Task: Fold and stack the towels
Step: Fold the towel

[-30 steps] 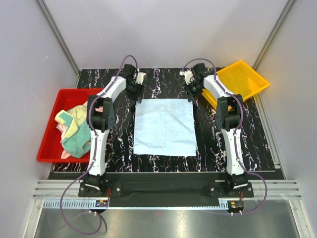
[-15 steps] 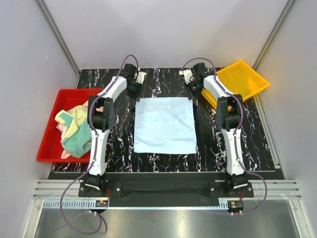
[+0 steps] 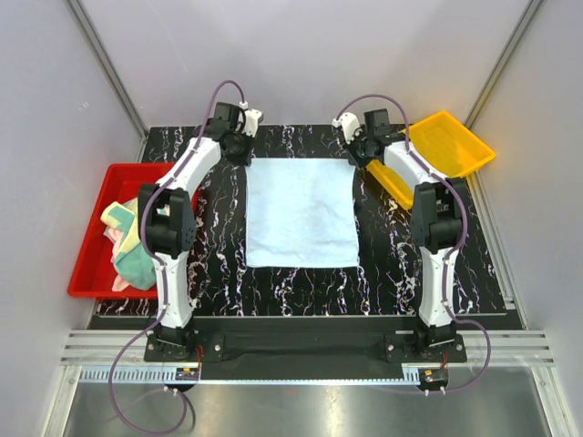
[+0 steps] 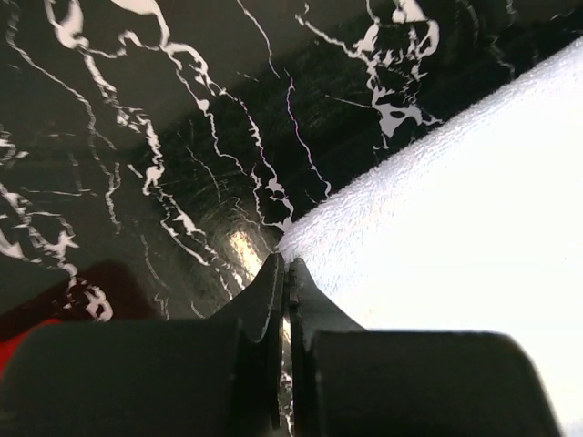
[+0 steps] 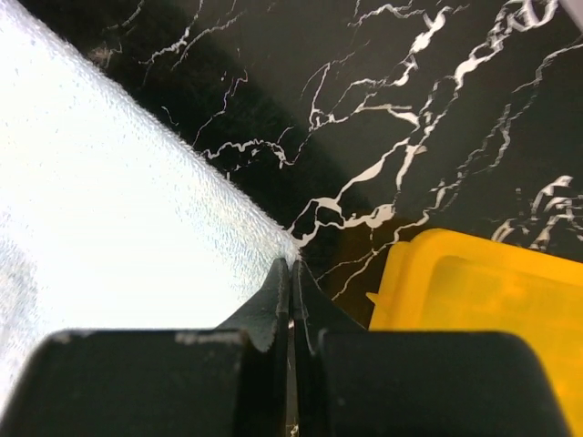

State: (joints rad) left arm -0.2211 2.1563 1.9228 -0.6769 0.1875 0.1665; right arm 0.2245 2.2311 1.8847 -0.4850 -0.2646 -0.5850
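Note:
A light blue towel point(image 3: 301, 212) is held spread out, its far edge lifted off the black marble table. My left gripper point(image 3: 246, 155) is shut on its far left corner. In the left wrist view that gripper point(image 4: 284, 266) pinches the corner of the towel point(image 4: 455, 228), which looks white in the glare. My right gripper point(image 3: 353, 158) is shut on the far right corner. In the right wrist view it point(image 5: 291, 266) has its closed tips on the edge of the towel point(image 5: 118, 209). More towels point(image 3: 137, 238), pale yellow-green, grey-green and pink, lie crumpled in the red tray point(image 3: 91, 273).
An empty yellow tray point(image 3: 446, 146) sits tilted at the far right, close beside my right gripper; it also shows as the yellow tray point(image 5: 492, 309) in the right wrist view. The red tray stands at the left table edge. Grey walls enclose the table.
Both grippers have shut on the towel's far corners and pulled away from the bases. The towel has slid toward the far edge of the table and its far edge has been lifted off the table.

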